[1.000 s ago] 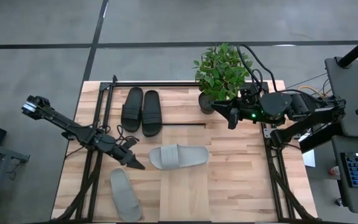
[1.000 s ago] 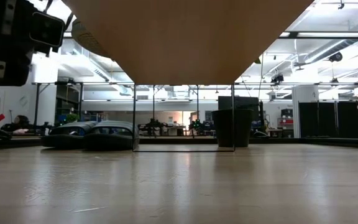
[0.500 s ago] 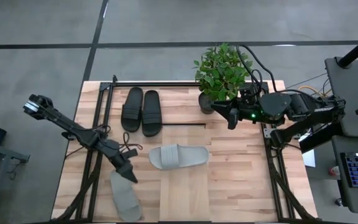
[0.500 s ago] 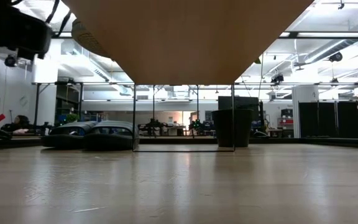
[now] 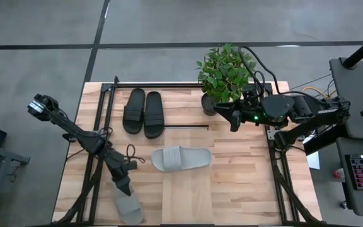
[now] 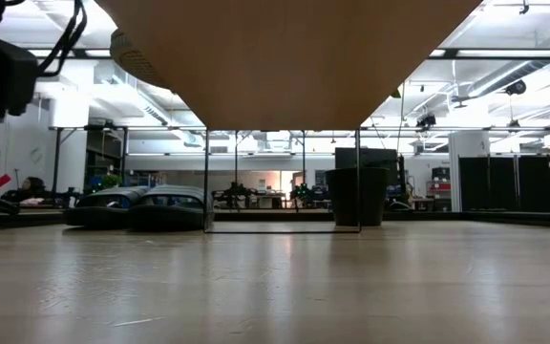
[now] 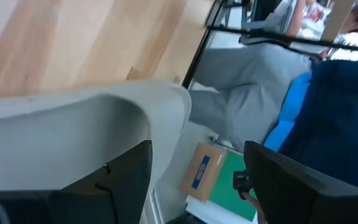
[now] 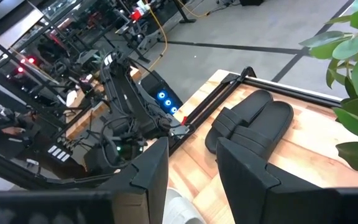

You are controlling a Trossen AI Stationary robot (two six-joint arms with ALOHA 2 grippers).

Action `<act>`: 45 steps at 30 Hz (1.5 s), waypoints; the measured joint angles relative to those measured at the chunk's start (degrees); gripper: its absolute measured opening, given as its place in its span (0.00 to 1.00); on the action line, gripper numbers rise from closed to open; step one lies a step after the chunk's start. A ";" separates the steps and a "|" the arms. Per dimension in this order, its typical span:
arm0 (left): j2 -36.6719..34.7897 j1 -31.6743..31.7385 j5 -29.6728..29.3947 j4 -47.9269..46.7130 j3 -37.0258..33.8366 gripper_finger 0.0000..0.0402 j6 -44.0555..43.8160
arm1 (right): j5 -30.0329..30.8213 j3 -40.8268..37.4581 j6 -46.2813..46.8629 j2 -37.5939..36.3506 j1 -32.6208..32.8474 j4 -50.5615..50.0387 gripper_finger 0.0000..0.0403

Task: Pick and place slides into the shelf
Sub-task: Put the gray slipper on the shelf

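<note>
Grey slide (image 5: pixel 126 200) lies at worktop (image 5: pixel 232 183) front-left; left pincer (image 5: pixel 123 186) sits over its upper end, fingers (image 7: pixel 126 177) spread, straddling the slide's edge, not clamped. Second grey slide (image 5: pixel 181 158) mid-worktop. Black pair (image 5: pixel 144 112) at back-left. Right pincer (image 5: pixel 234 119) released, beside plant (image 5: pixel 224 72).

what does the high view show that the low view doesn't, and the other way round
Only the high view shows both pale grey slides: one lying crosswise mid-table, one near the front edge with the left gripper open over it. It also shows the plant's leaves and the right gripper beside them. Only the low view shows the room behind the table. Both show the black pair and the plant's pot.
</note>
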 joint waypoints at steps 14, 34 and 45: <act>3.73 -1.79 -1.06 -0.02 0.00 0.59 -0.10 | 0.00 -0.02 0.02 0.00 0.00 -0.02 0.32; 17.00 -3.91 -2.33 13.06 2.53 0.59 -0.49 | -1.53 -0.02 0.22 0.00 0.00 0.07 0.32; 21.88 -5.13 -2.24 20.28 3.39 0.59 -1.69 | -1.55 -0.02 -0.24 0.00 0.00 0.05 0.32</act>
